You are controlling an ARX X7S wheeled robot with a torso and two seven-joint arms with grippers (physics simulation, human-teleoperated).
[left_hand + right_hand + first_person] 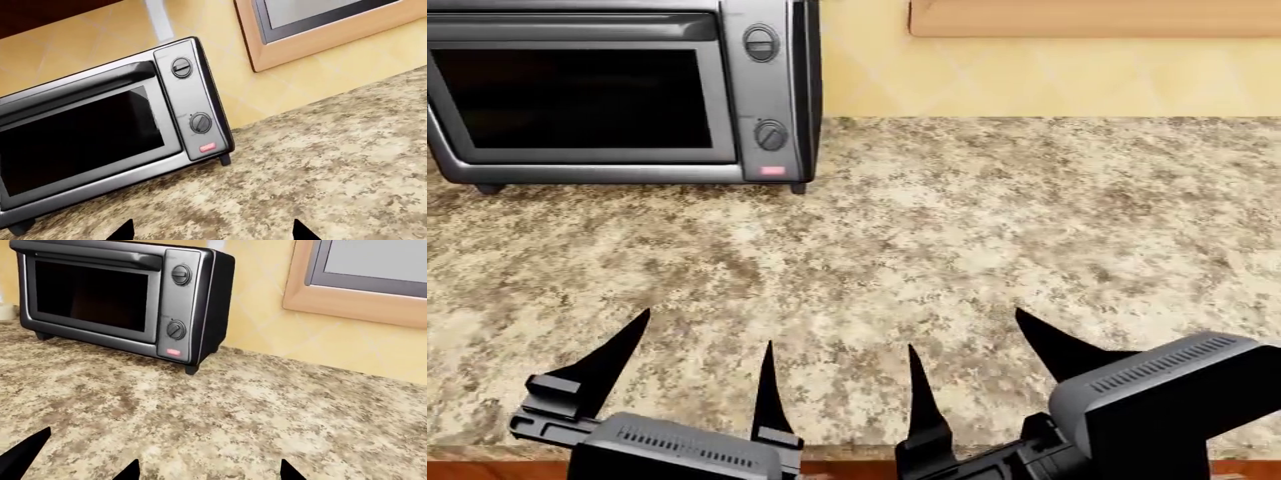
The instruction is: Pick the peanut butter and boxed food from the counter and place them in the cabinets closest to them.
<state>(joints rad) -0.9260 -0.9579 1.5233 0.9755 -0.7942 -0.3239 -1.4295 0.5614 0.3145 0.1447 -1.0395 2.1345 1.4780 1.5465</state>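
The peanut butter and the boxed food are out of view in all three views. The speckled granite counter (961,220) fills most of the head view. My left gripper (705,335) hovers open over its front part, nothing between the fingers. My right gripper (965,335) is beside it on the right, also open and empty. In the left wrist view the left gripper (212,231) shows only two dark tips over bare counter (320,165). The right wrist view shows the right gripper (208,471) the same way above the counter (233,410).
A silver toaster oven (614,90) stands at the back left of the counter against the yellow tiled wall (1028,75). A wooden window frame (1094,18) is above the wall at right. A small cream object (4,312) peeks out left of the oven.
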